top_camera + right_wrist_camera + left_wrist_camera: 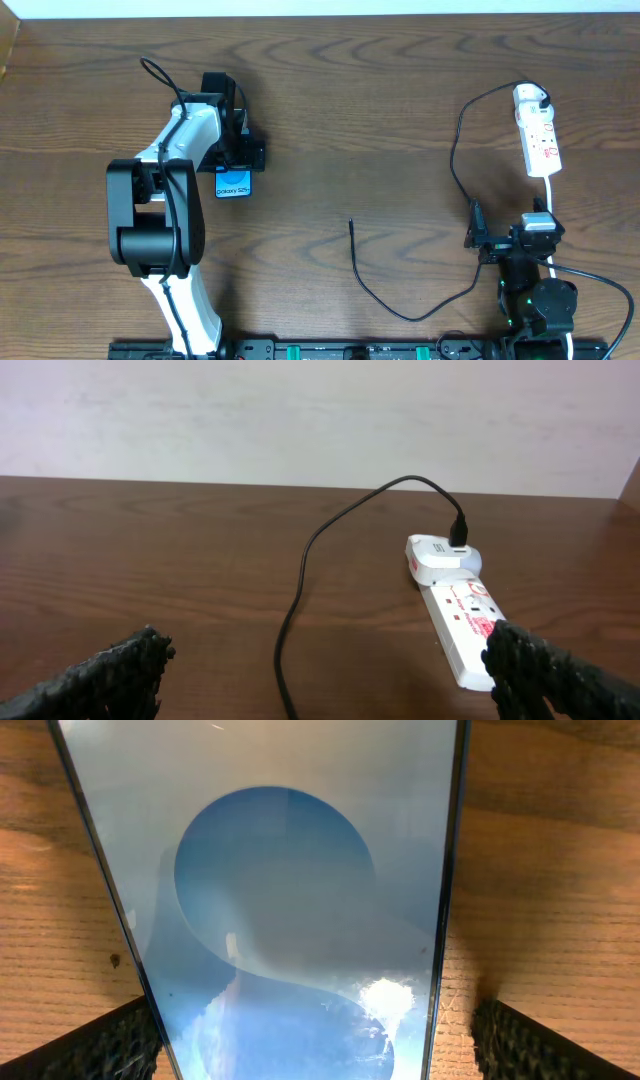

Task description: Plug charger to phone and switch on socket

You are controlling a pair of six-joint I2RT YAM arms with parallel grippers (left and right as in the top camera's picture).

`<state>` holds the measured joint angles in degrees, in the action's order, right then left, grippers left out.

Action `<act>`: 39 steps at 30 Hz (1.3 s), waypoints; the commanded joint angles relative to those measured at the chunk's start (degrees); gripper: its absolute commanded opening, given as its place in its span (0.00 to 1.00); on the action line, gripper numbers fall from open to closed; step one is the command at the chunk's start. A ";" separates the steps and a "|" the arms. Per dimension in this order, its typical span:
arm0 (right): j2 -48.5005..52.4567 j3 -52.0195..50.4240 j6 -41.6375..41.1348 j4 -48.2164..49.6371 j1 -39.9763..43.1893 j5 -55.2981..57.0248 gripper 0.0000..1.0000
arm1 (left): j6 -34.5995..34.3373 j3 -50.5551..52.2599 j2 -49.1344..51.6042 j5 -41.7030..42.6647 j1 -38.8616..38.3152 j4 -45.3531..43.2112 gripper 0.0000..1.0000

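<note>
1. Step in hand: securing the phone [233, 184], lying left of centre; left gripper [315, 1025] straddles it, jaws spread, not yet clenched.
2. Right gripper [328, 645] released, empty, near the socket [465, 625]; white plug [438, 555] seated there.
3. Next, by judgement: clamp phone; fetch charger tip [350, 223] at centre.

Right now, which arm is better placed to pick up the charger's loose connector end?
Right, probably. The right gripper is open and empty, and the charger runs close past it. The left gripper straddles the phone, well placed to steady it.
</note>
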<state>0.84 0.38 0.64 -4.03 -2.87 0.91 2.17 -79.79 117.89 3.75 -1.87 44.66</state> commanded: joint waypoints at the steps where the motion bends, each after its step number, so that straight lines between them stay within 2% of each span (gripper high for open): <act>1: -0.46 -0.07 -0.39 -0.22 -0.39 0.44 0.99 | 1.22 1.18 2.03 -0.11 0.66 -0.42 0.98; 11: -0.46 -0.07 -0.37 -0.22 -0.39 0.44 0.99 | 1.25 1.18 2.03 3.37 3.74 -0.37 0.98; 39: -0.46 -0.07 -0.39 -0.22 -0.39 0.44 0.99 | 0.37 1.18 2.03 3.13 0.81 -2.36 0.98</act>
<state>0.84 0.38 0.64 -4.03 -2.87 0.91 2.83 -79.75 117.86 4.67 -0.97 42.98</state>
